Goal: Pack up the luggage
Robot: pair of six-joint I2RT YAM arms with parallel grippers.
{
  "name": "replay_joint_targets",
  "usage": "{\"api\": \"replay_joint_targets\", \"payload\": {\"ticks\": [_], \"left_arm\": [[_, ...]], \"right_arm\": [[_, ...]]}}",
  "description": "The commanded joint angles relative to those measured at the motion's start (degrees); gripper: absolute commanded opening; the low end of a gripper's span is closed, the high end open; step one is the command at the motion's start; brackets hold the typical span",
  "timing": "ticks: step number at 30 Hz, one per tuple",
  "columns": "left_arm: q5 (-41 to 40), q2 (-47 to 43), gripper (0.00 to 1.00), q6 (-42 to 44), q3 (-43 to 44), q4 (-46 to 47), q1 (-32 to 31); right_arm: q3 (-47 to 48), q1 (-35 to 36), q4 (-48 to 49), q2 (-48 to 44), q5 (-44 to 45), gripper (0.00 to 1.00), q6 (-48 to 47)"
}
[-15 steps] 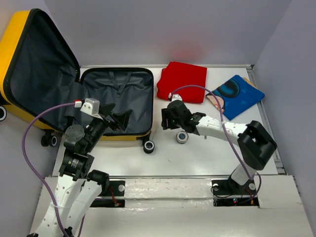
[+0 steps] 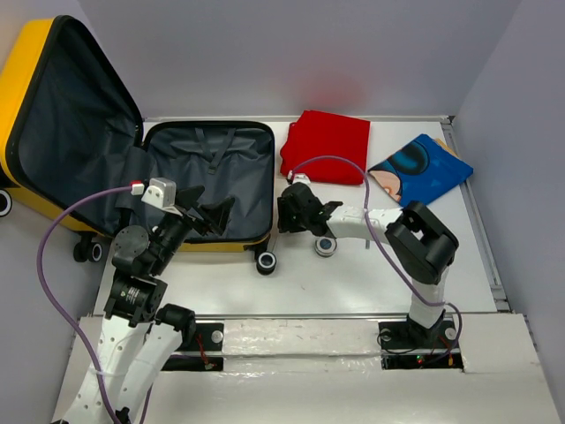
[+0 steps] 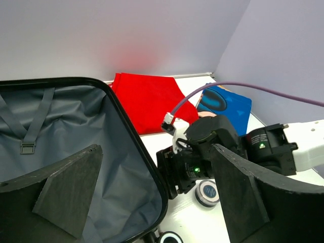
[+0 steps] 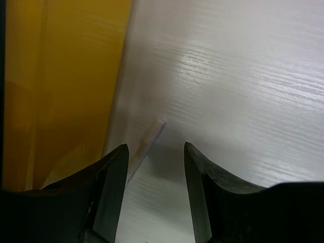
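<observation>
Looking down from above, the open luggage [image 2: 212,168] lies at the left of the bench [image 2: 371,283], with the red cloth [image 2: 327,146] and blue cloth [image 2: 419,172] unpacked to its right. The right claw [image 2: 287,212] sits low beside its right wall. Left wrist: the left claw [image 3: 154,152] is spread and empty over the near rim. Right wrist: the right claw is half open and closing around a thin stick on the bench beside the yellow shell, and would best lift clear before taking a cloth's folded edge squarely.

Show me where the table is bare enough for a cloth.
Bare: the table's front strip between the luggage and the near edge, and the patch in front of the blue cloth. The luggage lining is empty too. Crowded: beside the luggage in front of the red cloth, around the right gripper and a small round disc.
</observation>
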Motion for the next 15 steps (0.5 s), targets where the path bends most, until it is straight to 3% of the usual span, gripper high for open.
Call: {"api": "replay_joint_targets", "payload": {"ticks": [1,7,12,15], "left_arm": [[0.42,-0.59,0.99,0.93,-0.17,1.51,0.36],[0.24,-0.68,0.99,1.10,0.00,1.51,0.27],[-0.02,-1.21,0.99,1.02,-0.09,1.34,0.27],[-0.46,-1.91,0.99,1.02,-0.09,1.34,0.27]], "right_arm": [[3.63,1.29,3.35,2.47,0.82,0.52,1.15],[1.18,2.35,3.09,3.53,3.72,0.41,1.41],[-2.77,2.35,-1.20,2.30,9.68,0.26,-0.95],[-4.09,2.35,-3.06,0.89,11.36,0.24,-4.99]]}}
